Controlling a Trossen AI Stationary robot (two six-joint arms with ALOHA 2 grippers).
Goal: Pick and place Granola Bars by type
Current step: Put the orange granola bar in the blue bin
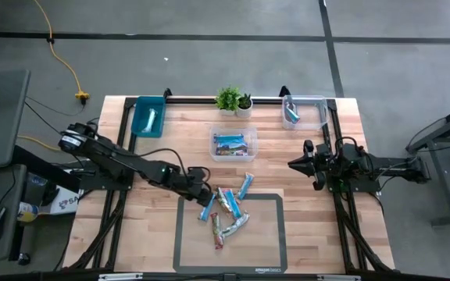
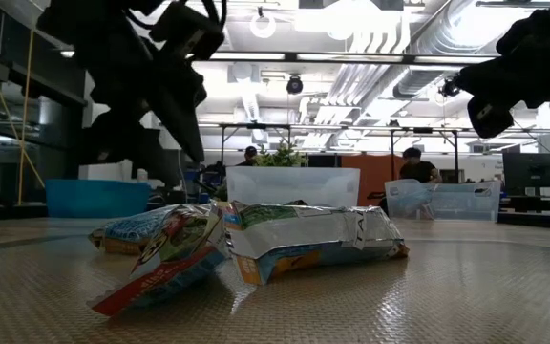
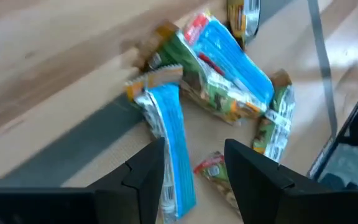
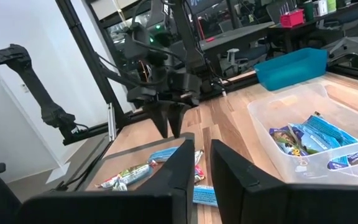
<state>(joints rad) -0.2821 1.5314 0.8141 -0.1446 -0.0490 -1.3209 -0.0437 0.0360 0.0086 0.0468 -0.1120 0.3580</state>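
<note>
With our left tool [image 3: 194, 165] open and empty above the blue bar [image 3: 173, 130], we should straddle its width before closing.

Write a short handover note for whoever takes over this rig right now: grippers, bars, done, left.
Left gripper: fingers open, empty, above a blue bar at the mat's left edge.
Right gripper: nearly shut, empty, waiting at the table's right side.
Done: bars lie in the teal bin, middle clear bin and right clear bin.
Left: about six bars in the pile on the mat.
</note>
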